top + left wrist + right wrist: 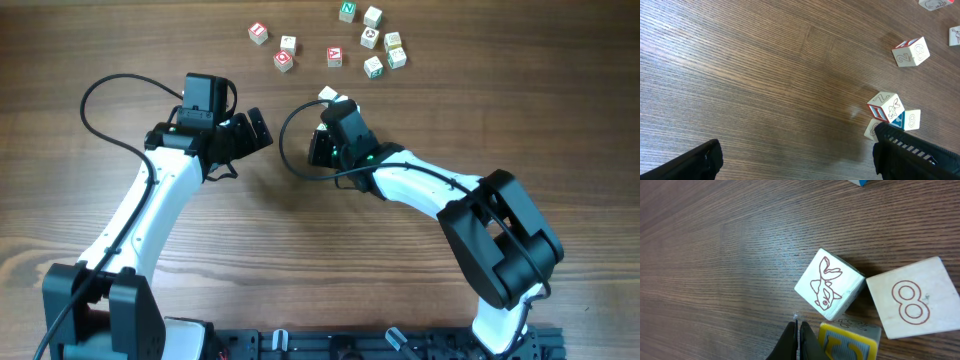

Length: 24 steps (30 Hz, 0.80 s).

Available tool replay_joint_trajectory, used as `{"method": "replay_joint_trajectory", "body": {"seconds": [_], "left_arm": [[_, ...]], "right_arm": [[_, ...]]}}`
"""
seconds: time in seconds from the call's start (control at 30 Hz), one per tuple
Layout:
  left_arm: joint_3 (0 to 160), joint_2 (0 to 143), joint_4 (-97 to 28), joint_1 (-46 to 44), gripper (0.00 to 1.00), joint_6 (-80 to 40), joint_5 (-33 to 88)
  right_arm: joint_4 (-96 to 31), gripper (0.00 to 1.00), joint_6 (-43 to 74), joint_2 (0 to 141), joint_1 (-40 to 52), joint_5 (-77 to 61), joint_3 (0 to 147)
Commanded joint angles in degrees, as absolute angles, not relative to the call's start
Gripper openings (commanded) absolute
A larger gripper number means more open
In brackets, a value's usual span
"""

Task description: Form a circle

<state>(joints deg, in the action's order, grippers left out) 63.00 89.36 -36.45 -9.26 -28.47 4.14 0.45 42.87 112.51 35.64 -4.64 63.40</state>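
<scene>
No circle yet: most cubes (372, 40) lie loose at the far edge of the desk (300, 250), and three sit apart by the right tool (797, 332), so we judge this a nudging step. That tool is pinched together and holds nothing, its tip just beside the yellow cube (850, 339) and near the fish cube (829, 283); the left tool (797, 150) stands wide apart, empty. Next move likely needs gentle sideways pushes, one cube at a time, into an arc.

Fish cube (829, 284): white, red outline. Eight cube (912, 297): pale, red numeral. Table (715, 255): brown woodgrain.
</scene>
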Motion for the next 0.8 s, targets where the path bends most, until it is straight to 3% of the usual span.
{"method": "replay_joint_trajectory", "body": {"seconds": [0.0,0.6,0.77], "left_arm": [[62.9,89.3,-36.5,-9.1,1.0,-27.4,3.6],[62.9,89.3,-36.5,-9.1,1.0,-27.4,3.6],[62.9,89.3,-36.5,-9.1,1.0,-27.4,3.6]], "right_arm": [[0.3,0.05,43.7,113.0,35.8,-3.4,63.9],[-0.5,0.05,39.6,110.9,35.8,-3.4,69.3],[-6.0,0.05,39.2,108.0,35.8,3.4,69.4]]}}
